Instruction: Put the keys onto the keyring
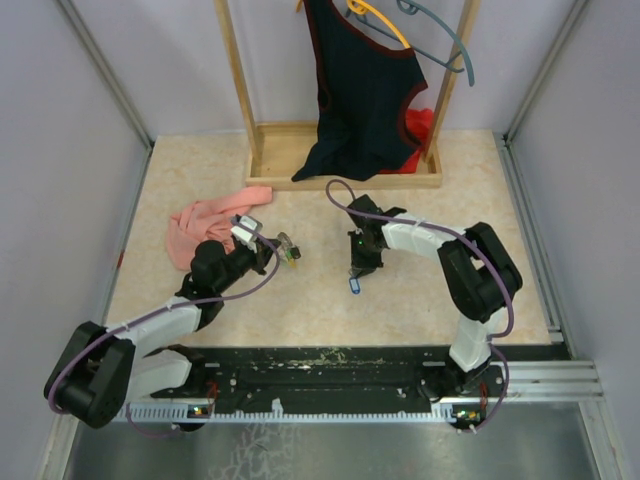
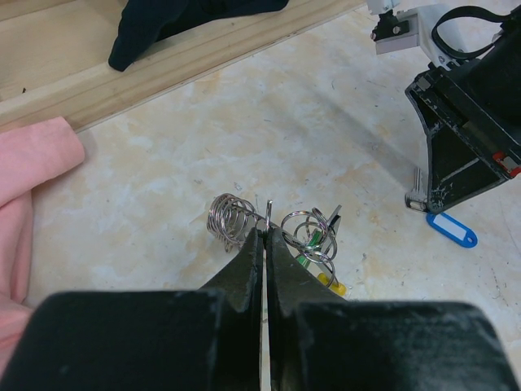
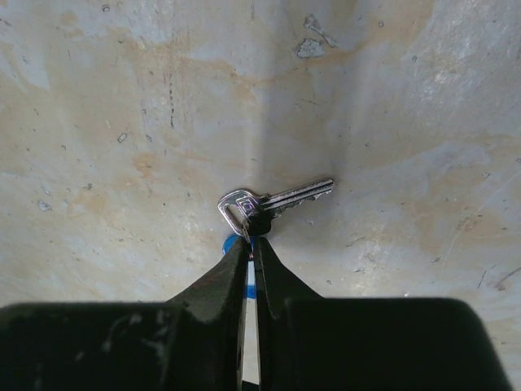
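From above, the left arm reaches to the middle of the counter, left of centre. Its jaws meet the keyring, which is only a small tangle with a green fleck. Whether the jaws are closed cannot be told here. The right arm bends down at the centre, and its jaws hide the key. Only a blue tag shows, on the side toward the near edge. A pink cloth lies toward the left edge. A wooden rack with a dark garment stands at the far edge, its top cut off.

The left wrist view shows what the overhead view cannot. The left jaws are pressed together on a thin upright wire of the keyring. Grey loops spread to either side of the tips, a coil on one side and rings with green and yellow pieces on the other. How the loops join is hard to make out. Well apart, the blue tag lies on the counter at the foot of the right jaws, with a key blade just visible.

The right wrist view shows the right jaws shut on the head of the silver key. Its blade lies flat on the counter, just past the tips. The tag is almost wholly hidden, a sliver of blue beside the tips.
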Tool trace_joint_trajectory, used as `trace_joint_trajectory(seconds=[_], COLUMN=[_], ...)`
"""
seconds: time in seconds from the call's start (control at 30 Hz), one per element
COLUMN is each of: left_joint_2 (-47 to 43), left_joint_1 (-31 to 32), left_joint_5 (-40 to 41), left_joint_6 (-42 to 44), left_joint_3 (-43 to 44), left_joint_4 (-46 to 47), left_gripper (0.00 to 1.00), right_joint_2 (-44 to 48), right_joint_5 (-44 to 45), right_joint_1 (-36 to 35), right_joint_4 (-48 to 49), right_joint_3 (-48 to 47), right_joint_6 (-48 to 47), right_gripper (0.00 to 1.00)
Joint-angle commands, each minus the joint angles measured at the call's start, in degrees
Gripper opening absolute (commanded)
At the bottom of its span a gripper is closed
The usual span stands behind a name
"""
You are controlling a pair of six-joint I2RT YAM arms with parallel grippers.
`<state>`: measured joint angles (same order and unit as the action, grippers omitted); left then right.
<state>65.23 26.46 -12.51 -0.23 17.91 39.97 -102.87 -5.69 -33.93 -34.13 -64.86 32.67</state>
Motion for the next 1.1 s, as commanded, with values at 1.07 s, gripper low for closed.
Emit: trace_joint_trajectory(seconds=[1.07], left_joint_2=[5.1], left_joint_1=[-0.3], left_joint_5=[-34.4], left_joint_6=[5.9], left_joint_3=[2.5], left_joint_4=[7.1], left_gripper=[0.01], right_joint_2=[41.6], right_joint_5=[-15.3], right_joint_1=[-1.4], right_joint_4=[45.1], right_joint_3=[29.4], right_joint_6=[-42.8], right_gripper=[0.0])
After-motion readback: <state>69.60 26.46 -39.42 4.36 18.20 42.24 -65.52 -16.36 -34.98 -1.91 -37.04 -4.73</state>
